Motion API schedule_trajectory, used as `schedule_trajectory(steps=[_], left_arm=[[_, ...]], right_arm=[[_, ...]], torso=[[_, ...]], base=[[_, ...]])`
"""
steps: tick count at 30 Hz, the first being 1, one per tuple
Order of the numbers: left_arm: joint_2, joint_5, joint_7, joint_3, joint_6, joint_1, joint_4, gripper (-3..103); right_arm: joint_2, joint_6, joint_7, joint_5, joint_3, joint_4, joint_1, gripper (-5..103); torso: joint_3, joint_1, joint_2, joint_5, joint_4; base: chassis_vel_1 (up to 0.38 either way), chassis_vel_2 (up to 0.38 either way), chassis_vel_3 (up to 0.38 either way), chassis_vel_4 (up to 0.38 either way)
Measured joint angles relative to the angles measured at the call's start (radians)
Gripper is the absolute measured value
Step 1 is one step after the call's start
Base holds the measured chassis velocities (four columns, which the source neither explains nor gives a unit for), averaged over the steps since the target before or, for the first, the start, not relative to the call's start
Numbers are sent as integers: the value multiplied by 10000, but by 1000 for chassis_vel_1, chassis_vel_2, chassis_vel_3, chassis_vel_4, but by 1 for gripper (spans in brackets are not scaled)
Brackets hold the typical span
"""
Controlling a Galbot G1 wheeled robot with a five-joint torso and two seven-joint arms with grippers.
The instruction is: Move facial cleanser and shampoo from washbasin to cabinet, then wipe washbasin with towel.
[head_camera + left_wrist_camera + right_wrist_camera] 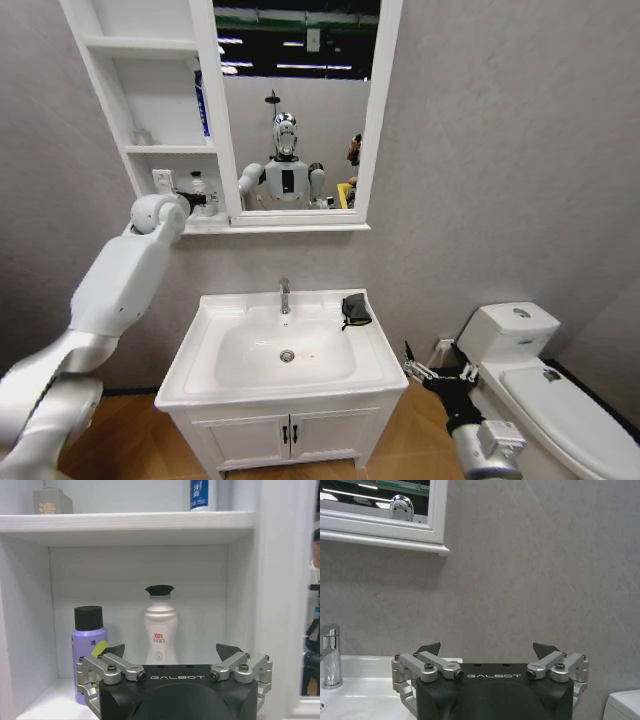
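Your left hand (170, 656) sits wide open and empty at the lowest shelf of the cabinet (150, 150), the white bottle (160, 627) standing between its fingertips and the purple bottle (89, 647) just beside. Draw straight back so neither gets tipped. The right hand (489, 652) hangs low beside the washbasin (285, 350), open too, holding nothing. The towel (355, 309) lies on the basin's back right corner near the tap (284, 295). The wall is grey, the toilet (545, 385) sits to the right, and the mirror (295, 100) hangs above.
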Motion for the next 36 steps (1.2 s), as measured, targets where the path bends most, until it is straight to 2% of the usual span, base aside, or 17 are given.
schedule_trajectory(steps=[6,8,9,10,11,12,14,15,16,17,18,20,21,23,28,30,36], left_arm=[[273,-93,-592,-846,-59,1462,-1628,100],[609,-207,-837,-1590,-54,2605,-2999,100],[609,-207,-837,-1590,-54,2605,-2999,100],[793,-227,-871,-2083,-145,3429,-3912,100],[895,-144,-777,-2714,-321,4437,-4701,100],[895,-144,-777,-2714,-321,4437,-4701,100],[725,612,-123,-4302,-736,6889,-5925,100],[725,612,-123,-4302,-736,6889,-5925,100],[542,964,196,-4966,-930,7957,-6382,100],[542,964,196,-4966,-930,7957,-6382,100],[78,1547,716,-6031,-1233,9717,-7096,100],[-789,2336,1629,-7294,-1815,12183,-8234,100],[-789,2336,1629,-7294,-1815,12183,-8234,100],[-1742,3204,2640,-8239,-2655,14503,-9103,100],[-2542,3534,3241,-8895,-3290,15975,-9643,100],[-3113,3658,3490,-9306,-3916,16829,-9728,100],[-3668,3861,3682,-9524,-4515,17516,-9650,100]], right_arm=[[29,-83,27,0,-30,44,27,100],[42,-93,125,7,15,170,-32,100],[42,-93,125,7,15,170,-32,100],[38,-145,208,82,77,307,-84,100],[23,-192,293,159,121,416,-130,100],[23,-192,293,159,121,416,-130,100],[19,-217,358,215,148,551,-219,100],[19,-217,358,215,148,551,-219,100],[19,-218,365,219,143,575,-261,100],[19,-218,365,219,143,575,-261,100],[12,-219,368,219,131,610,-345,100],[-29,-219,367,216,92,659,-414,100],[-29,-219,367,216,92,659,-414,100],[-110,-255,363,221,66,727,-432,100],[-161,-282,352,227,67,738,-442,100],[-85,-221,320,190,63,649,-599,100],[-13,-32,175,90,56,477,-832,100]], torso=[[1,2,0,-3,-3],[0,2,0,2,0],[0,2,0,2,0],[0,1,1,1,1],[-2,0,1,6,-1],[-2,0,1,6,-1],[-1,-1,1,-4,-2],[-1,-1,1,-4,-2],[-1,0,1,-2,0],[-1,0,1,-2,0],[-1,-1,1,-4,6],[-1,-2,1,-2,4],[-1,-2,1,-2,4],[-2,-4,1,-3,4],[-2,-3,2,6,1],[-1,-1,2,4,-2],[-1,1,2,2,-1]], base=[[0,0,0,0],[0,0,0,0],[0,0,0,0],[0,0,0,0],[0,0,0,0],[0,0,0,0],[0,0,0,0],[0,0,0,0],[0,0,0,0],[0,0,0,0],[0,0,0,0],[0,0,0,0],[0,0,0,0],[0,0,0,0],[0,0,0,0],[0,0,0,0],[0,0,0,0]])
